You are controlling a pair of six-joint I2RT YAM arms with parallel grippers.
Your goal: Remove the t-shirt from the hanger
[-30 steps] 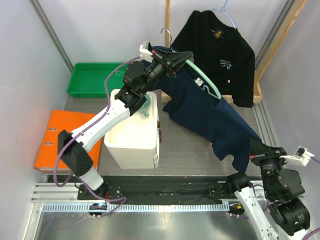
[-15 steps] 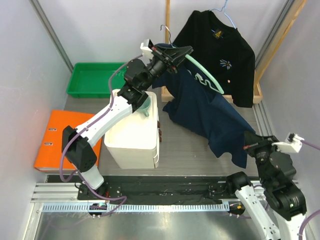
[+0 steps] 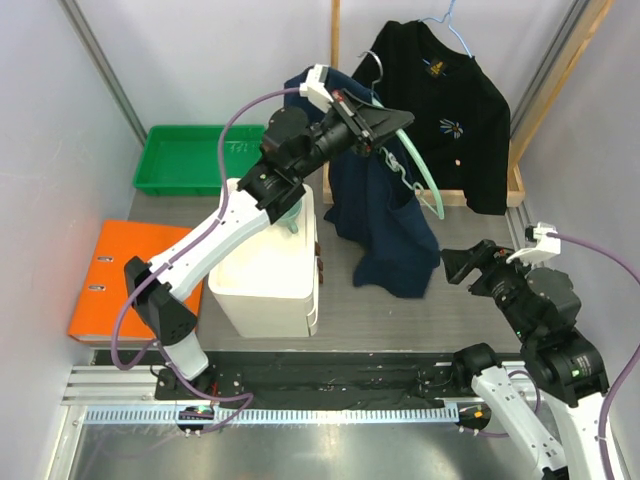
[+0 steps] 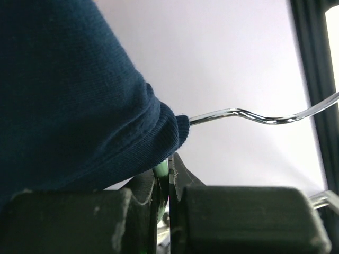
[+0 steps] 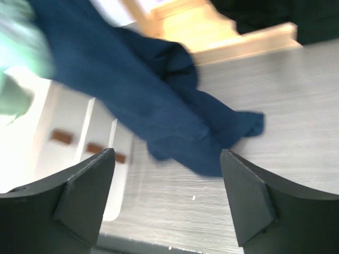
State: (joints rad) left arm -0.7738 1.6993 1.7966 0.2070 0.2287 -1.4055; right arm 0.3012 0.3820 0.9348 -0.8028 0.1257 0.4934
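Right wrist view puts the right gripper (image 5: pixel 167 153) nearest you, its fingers spread wide with nothing between them, and the navy t-shirt (image 5: pixel 159 106) hangs just ahead over the table (image 5: pixel 296 106). You cannot tell from here whether the hem rests on the surface or floats just above it. If you close on that loose lower edge alone, I think you may pinch only a thin fold, and it could slide out the moment you pull.

From the top, the right gripper (image 3: pixel 452 266) sits apart from the cloth, and the t-shirt (image 3: pixel 385 215) is still draped on the hanger (image 3: pixel 425 175), beside the white box (image 3: pixel 265 265). A pull towards that box could drag fabric over its corner and snag it.

Further up, the left gripper (image 3: pixel 395 120) holds the hanger high. The left wrist view shows its jaws clamped tight on the green hanger (image 4: pixel 161 169), with shirt fabric (image 4: pixel 63 95) bunched right against the metal hook (image 4: pixel 249 114). That bunching is your main risk. A hard tug could tighten the collar on the hook, or twist the hanger in a narrow pinch.

Beyond, the black garment (image 3: pixel 440 110) hangs close to the hanger's free end. Swing the hanger outward and you could catch it.
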